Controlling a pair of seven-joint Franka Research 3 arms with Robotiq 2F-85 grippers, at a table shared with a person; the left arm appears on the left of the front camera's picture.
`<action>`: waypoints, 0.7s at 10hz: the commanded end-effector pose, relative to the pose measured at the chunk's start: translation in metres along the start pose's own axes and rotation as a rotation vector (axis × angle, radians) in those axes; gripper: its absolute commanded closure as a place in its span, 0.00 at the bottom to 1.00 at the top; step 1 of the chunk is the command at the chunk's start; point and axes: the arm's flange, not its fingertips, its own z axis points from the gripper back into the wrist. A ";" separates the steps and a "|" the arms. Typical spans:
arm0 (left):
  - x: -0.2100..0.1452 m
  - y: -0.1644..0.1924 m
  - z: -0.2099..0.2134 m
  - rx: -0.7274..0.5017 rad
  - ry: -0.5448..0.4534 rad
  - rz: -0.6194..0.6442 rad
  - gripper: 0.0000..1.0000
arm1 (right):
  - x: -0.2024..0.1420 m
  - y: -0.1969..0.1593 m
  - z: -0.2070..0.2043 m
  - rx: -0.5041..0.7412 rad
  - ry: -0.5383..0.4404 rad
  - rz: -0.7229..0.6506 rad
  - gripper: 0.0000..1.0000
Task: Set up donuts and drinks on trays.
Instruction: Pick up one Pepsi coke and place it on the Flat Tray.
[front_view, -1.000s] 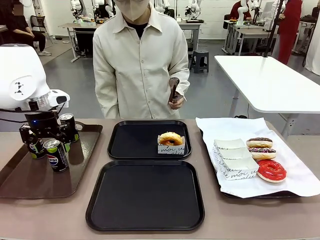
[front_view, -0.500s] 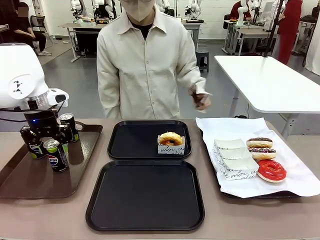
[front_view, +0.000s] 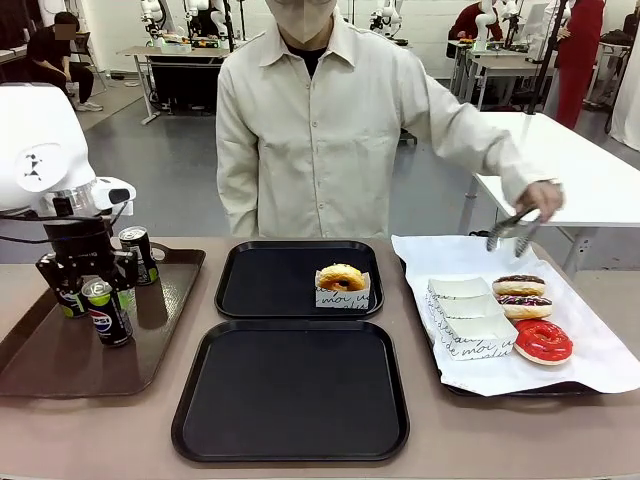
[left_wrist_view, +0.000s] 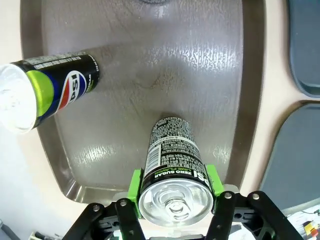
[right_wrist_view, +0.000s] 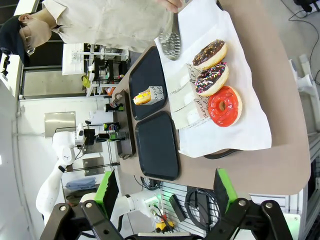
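A: The person swung the tongs out from chest height to hover over the paper tray since a second back — and I closed the left hand round a can on the brown tray.
B: Gripping it for sure?
A: Looks so from the wrist — clamped between the green pads, just under the silver top. Standing on the brown tray or just lifted; can't tell which.
B: And the right hand?
A: Spread wide, holding nothing, kept high and well clear of the surface.
B: How far along, then?
A: Barely begun, at a guess. Got one sleeved donut on the far tray, toward its right rim; nothing yet on the near tray. No drink on either black tray.
B: Left to do?
A: Plenty. Carry this can across, then likely fetch the two other cans. The person may also move some of the three donuts off the paper, probably with those tongs, into the empty sleeves beside them.
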 end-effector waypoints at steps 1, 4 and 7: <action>-0.024 0.005 0.073 -0.107 -0.038 -0.048 0.88 | 0.000 0.000 0.000 0.023 -0.007 0.017 0.00; -0.057 0.014 0.148 -0.105 -0.010 -0.085 0.88 | 0.000 0.000 0.000 0.023 -0.007 0.017 0.00; -0.068 0.013 0.154 -0.103 -0.017 -0.080 0.88 | 0.000 0.000 0.000 0.023 -0.007 0.017 0.00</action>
